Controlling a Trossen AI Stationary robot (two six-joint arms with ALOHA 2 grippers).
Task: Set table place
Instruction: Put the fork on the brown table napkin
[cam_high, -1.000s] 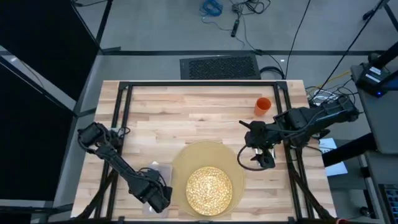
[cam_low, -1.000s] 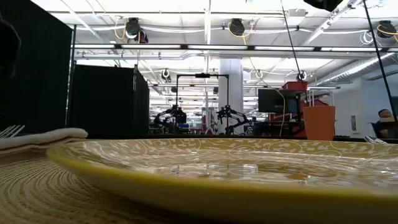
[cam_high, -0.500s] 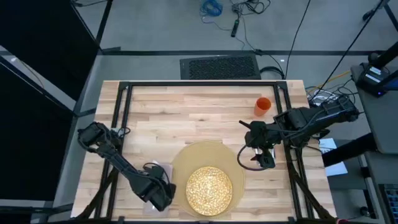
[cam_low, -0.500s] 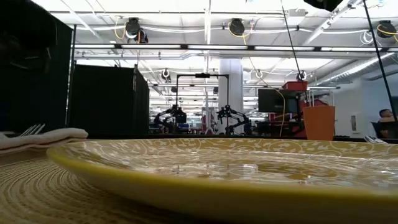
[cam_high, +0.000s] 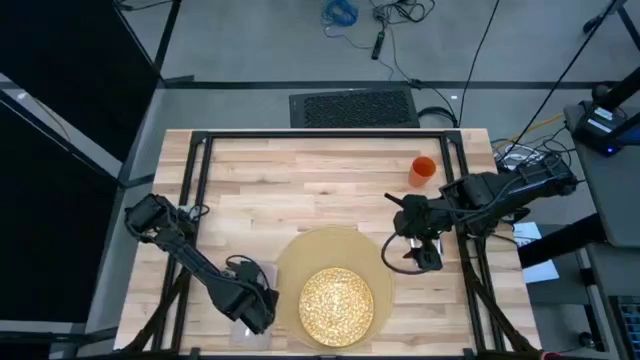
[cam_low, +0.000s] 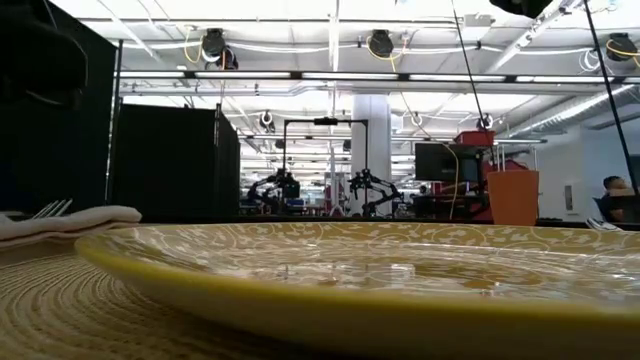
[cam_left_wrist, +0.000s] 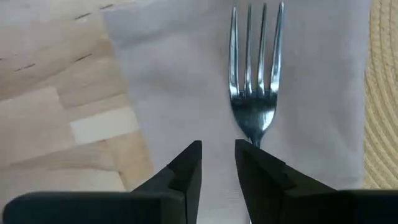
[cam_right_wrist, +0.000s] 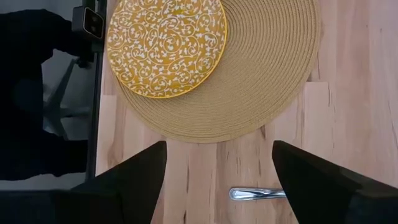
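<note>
Two arms share your pale butcher-block wooden table (cam_high: 300, 180), and the left gripper (cam_left_wrist: 217, 163) is the busy one: it hangs over the beige cloth napkin (cam_left_wrist: 180, 81) near the front-left edge, its fingers a narrow slit apart over the handle of the silver four-tined fork (cam_left_wrist: 255, 68), and you cannot tell whether they pinch it. If they do grip, lifting away could drag the fork off line or rumple the soft, limp cloth; if you nudge sideways, the smooth metal will likely skid. Just beside the napkin lies the big round woven tan placemat (cam_high: 335, 285), ribbed and coarse, carrying the glossy yellow patterned plate (cam_high: 336, 306) toward its front edge. Further right, the right gripper (cam_high: 424, 255) waits with fingers spread wide above a silver utensil handle (cam_right_wrist: 256, 193) lying on bare wood near the mat; a hasty descent could knock it away. The small orange cup (cam_high: 423, 170) stands well behind.
</note>
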